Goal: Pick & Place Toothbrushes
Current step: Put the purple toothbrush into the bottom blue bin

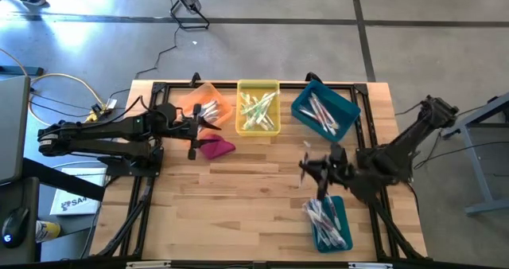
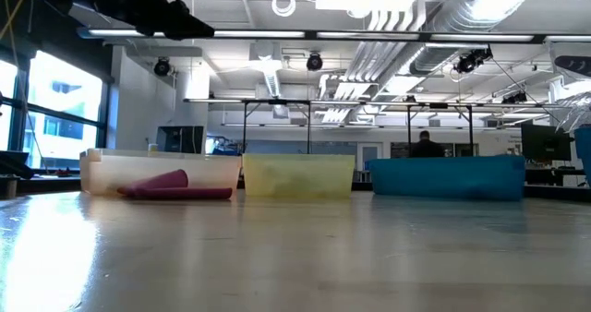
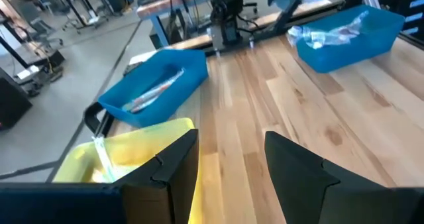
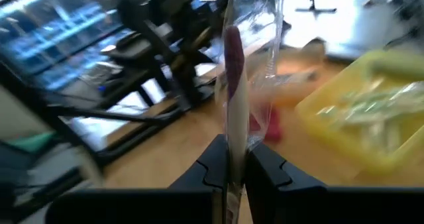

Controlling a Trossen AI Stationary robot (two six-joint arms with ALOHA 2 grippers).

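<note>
Right gripper (image 4: 230, 163) clamping wrapped toothbrush (image 4: 233, 65)

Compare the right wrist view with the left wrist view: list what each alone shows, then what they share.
Right wrist only: the right gripper, shut on a wrapped toothbrush standing up between its fingers, and the magenta cloth.
Left wrist only: the left gripper, open and empty, and two blue bins holding toothbrushes.
Both: the yellow bin and the wooden table.
</note>
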